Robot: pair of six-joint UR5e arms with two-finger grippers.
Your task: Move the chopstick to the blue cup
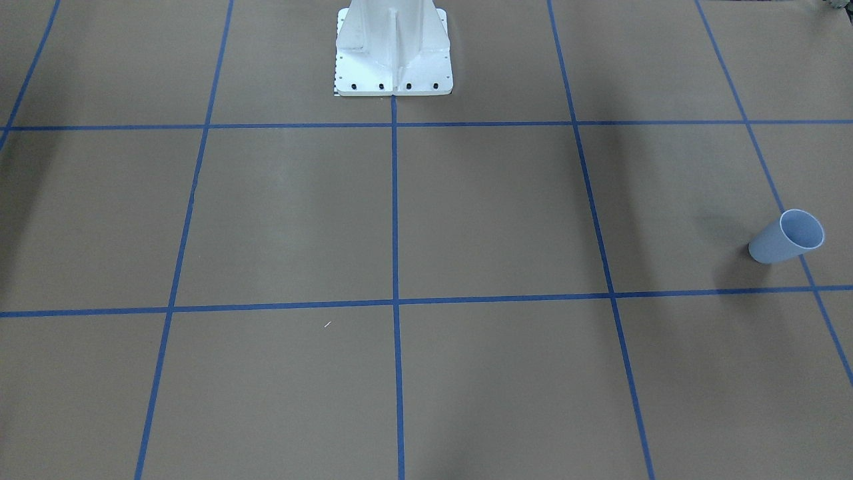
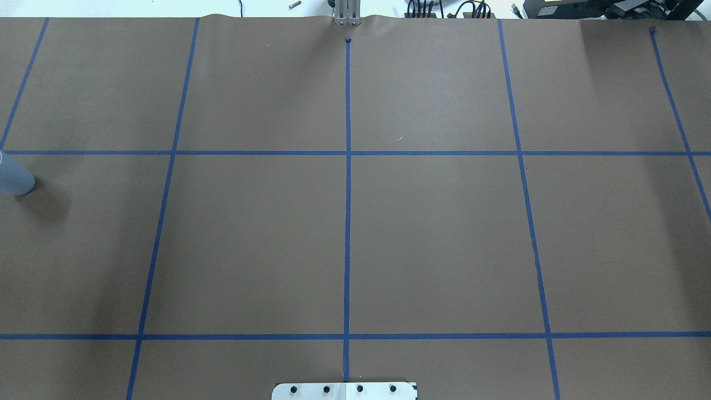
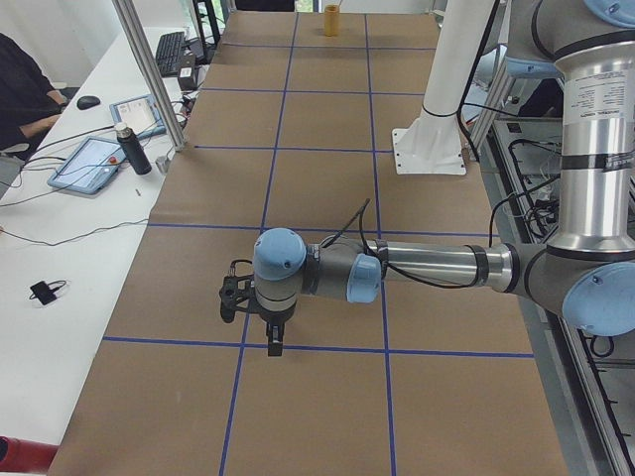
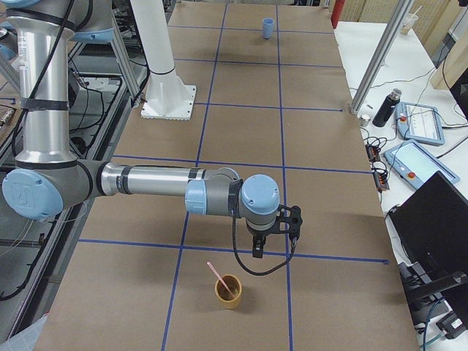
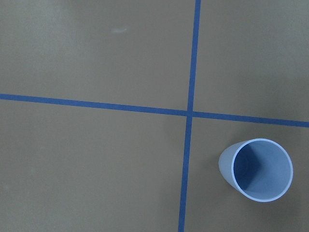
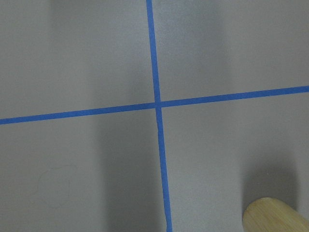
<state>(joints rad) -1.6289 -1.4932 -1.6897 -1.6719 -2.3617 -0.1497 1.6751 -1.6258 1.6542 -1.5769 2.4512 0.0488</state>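
Note:
The blue cup (image 1: 786, 237) stands upright and empty near the table's end on my left; it also shows at the left edge of the overhead view (image 2: 14, 176), below the left wrist camera (image 5: 258, 169) and far off in the exterior right view (image 4: 268, 28). One pale pink chopstick (image 4: 218, 278) leans in a tan wooden cup (image 4: 228, 291) near my right arm. My right gripper (image 4: 257, 250) hangs above the table just beyond that cup. My left gripper (image 3: 274, 342) hangs over bare table. I cannot tell whether either is open or shut.
The tan cup's side shows in the right wrist view (image 6: 275, 216) and far off in the exterior left view (image 3: 331, 20). The white robot base (image 1: 393, 53) stands at the table's middle edge. Blue tape lines grid the brown table. Side desks hold tablets and bottles.

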